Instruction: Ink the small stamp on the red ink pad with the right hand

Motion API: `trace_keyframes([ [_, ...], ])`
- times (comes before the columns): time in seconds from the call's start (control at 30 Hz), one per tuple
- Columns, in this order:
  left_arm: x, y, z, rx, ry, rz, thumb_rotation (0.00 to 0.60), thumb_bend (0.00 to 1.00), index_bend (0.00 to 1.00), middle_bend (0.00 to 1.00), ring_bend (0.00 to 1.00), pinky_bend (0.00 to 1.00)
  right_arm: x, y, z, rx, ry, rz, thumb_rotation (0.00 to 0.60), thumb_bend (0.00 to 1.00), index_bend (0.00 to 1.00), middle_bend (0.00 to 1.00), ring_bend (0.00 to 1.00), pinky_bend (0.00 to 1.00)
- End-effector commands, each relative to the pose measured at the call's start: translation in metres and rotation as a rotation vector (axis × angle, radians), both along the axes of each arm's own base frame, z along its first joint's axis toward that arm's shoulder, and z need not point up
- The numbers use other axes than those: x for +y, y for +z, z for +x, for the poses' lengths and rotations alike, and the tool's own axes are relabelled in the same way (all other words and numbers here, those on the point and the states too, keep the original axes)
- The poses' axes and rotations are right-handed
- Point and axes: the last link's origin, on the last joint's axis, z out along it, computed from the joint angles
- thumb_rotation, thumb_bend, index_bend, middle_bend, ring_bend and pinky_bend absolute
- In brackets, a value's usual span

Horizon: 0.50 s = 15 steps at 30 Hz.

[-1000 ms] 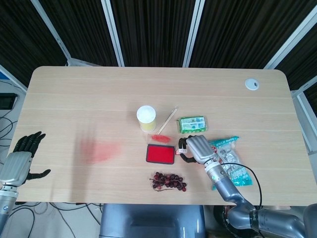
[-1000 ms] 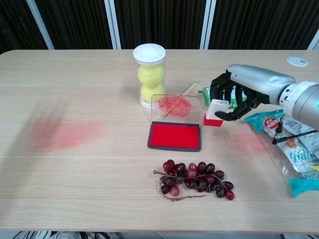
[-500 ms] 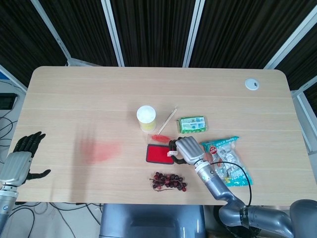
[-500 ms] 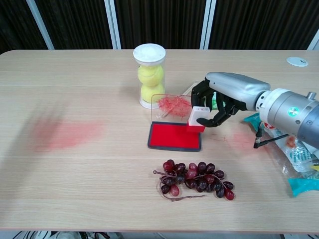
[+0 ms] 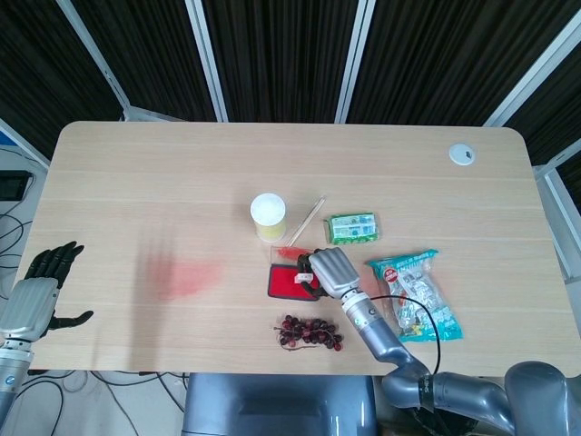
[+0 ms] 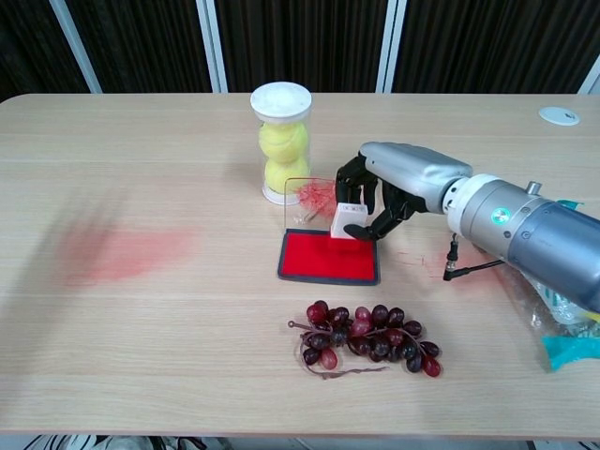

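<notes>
The small white stamp (image 6: 350, 220) is pinched in my right hand (image 6: 389, 184), which holds it over the back right part of the red ink pad (image 6: 323, 259). Its base looks level with the pad's surface; contact cannot be told. The pad's clear lid (image 6: 307, 204) stands upright behind it, smeared with red. From above, the right hand (image 5: 328, 269) covers the pad's right end (image 5: 284, 282), and only a bit of the stamp (image 5: 301, 275) shows. My left hand (image 5: 41, 289) hangs off the table's left front corner, fingers spread, holding nothing.
A clear tube of tennis balls (image 6: 280, 142) stands just behind the lid. Dark grapes (image 6: 367, 337) lie in front of the pad. A green packet (image 5: 352, 227), a snack bag (image 5: 416, 292) and a wooden stick (image 5: 310, 217) lie nearby. A red stain (image 6: 117, 253) marks the table's left side.
My right hand has carried the stamp leftward, from beside the pad's right edge to over the pad's back right part. The left hand has not moved.
</notes>
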Motion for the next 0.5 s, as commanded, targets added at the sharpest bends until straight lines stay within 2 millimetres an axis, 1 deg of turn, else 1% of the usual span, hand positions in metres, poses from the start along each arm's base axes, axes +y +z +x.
trace_keyframes([
  [0.03, 0.0, 0.0, 0.0, -0.001, 0.001, -0.001, 0.6, 0.05, 0.0, 0.0, 0.0, 0.0, 0.0, -0.005, 0.0, 0.002, -0.009, 0.002, 0.6, 0.65, 0.78, 0.63, 0.49, 0.56],
  [0.5, 0.0, 0.0, 0.0, -0.004, 0.005, -0.003, 0.6, 0.05, 0.0, 0.0, 0.0, 0.0, 0.003, -0.024, -0.002, -0.009, -0.033, 0.018, 0.6, 0.66, 0.78, 0.63, 0.49, 0.56],
])
